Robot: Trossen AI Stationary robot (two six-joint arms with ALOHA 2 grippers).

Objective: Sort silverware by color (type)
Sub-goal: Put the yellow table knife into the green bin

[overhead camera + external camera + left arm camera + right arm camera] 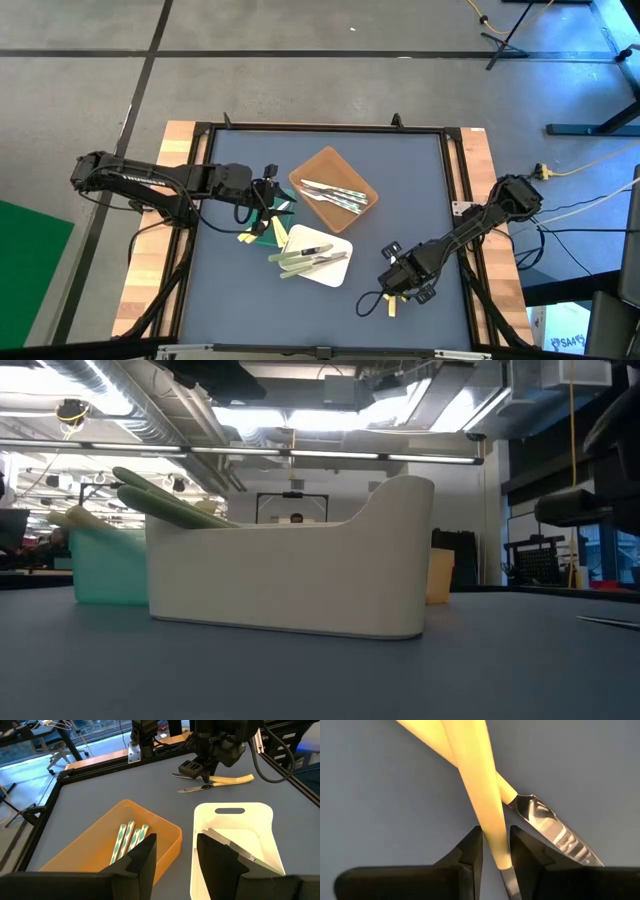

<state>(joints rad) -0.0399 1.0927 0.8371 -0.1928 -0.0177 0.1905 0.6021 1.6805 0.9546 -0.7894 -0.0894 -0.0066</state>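
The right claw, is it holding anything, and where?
Yes: the right gripper pinches a yellow-handled utensil at the handle's end near the metal. The left gripper holds nothing.

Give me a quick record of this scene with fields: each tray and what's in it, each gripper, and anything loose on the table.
brown tray: green-and-white handled pieces
white tray: pale green handled pieces
green tray: mostly hidden under the left arm, contents unclear
left gripper: open, empty, above the green tray
right gripper: fingers on both sides of a pale yellow handle, at the table's near right
loose on table: second yellow-handled knife crossing beneath the first
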